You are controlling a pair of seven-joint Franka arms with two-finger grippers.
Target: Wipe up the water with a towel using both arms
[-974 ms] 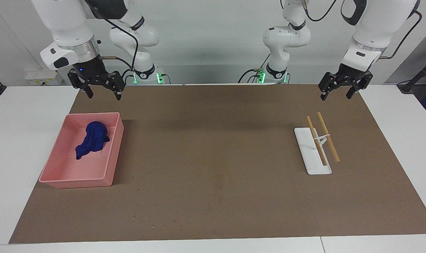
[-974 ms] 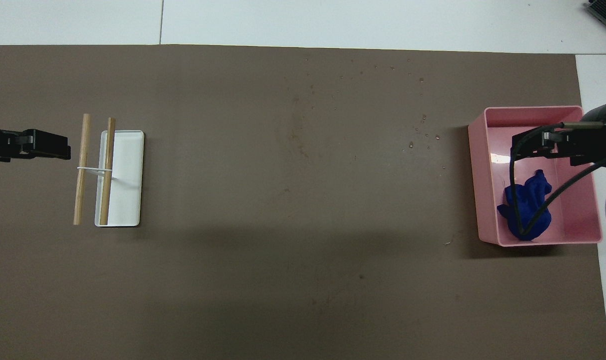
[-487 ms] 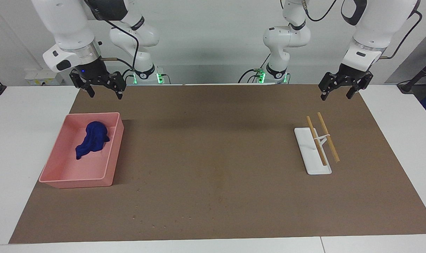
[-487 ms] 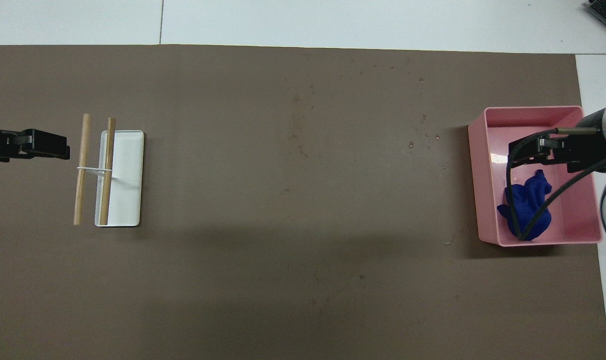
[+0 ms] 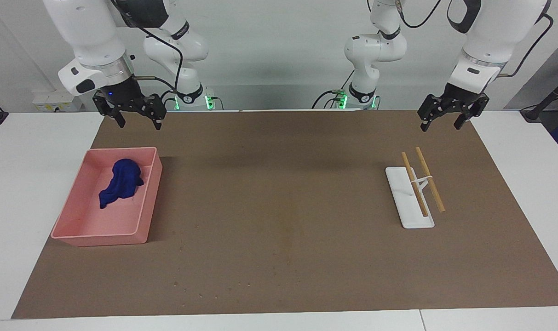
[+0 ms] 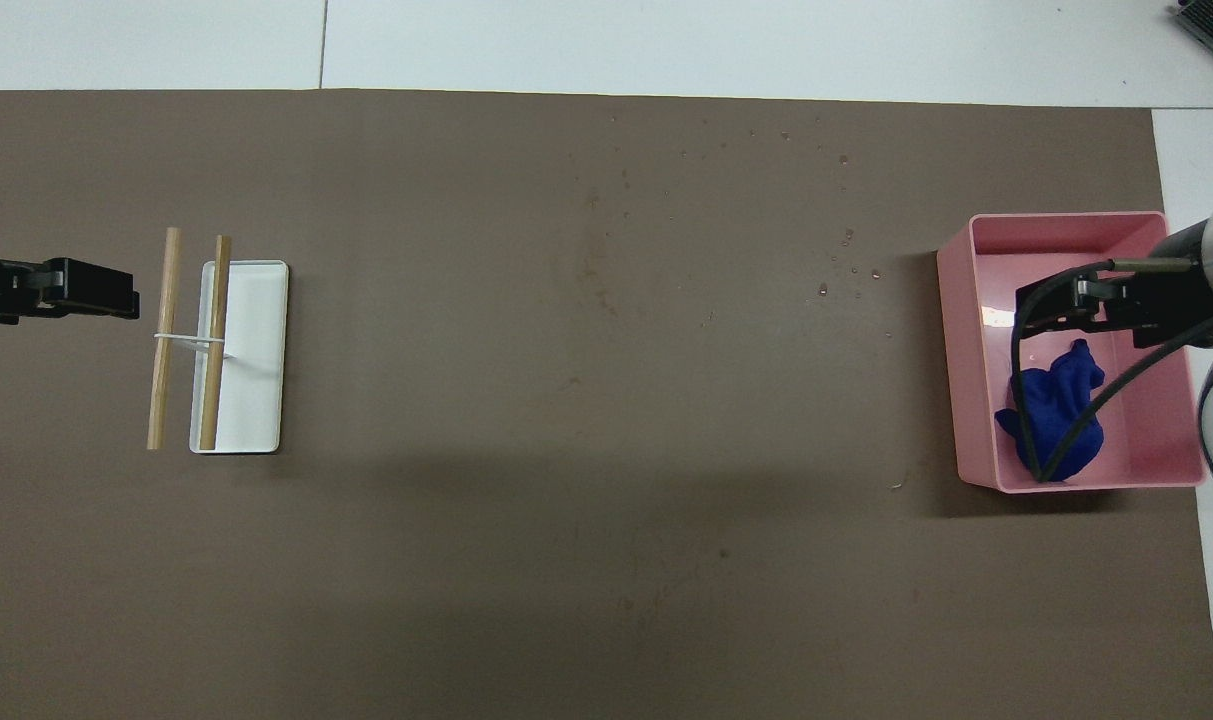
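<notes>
The deep-blue towel [image 5: 121, 181] lies crumpled in a pink bin [image 5: 99, 236] at the right arm's end of the table; it also shows in the overhead view [image 6: 1056, 420]. The water [image 6: 596, 265] is a faint narrow blotchy stain at mid-table, farther from the robots than the towel. My right gripper [image 5: 139, 122] hangs open and empty in the air over the bin's robot-side end; from overhead it [image 6: 1031, 310] covers part of the bin [image 6: 951, 350]. My left gripper [image 5: 441, 124] hangs open and empty over the brown mat, above the sticks' robot-side ends, and shows overhead [image 6: 116, 290].
A white tray [image 5: 410, 216] with two wooden sticks [image 5: 429, 179] tied by a band lies at the left arm's end, seen overhead too [image 6: 256, 380]. Tiny pale specks [image 6: 846, 265] dot the brown mat [image 5: 283, 174] between the stain and the bin.
My right gripper has stayed almost still over the bin. The left gripper, towel and tray have not moved.
</notes>
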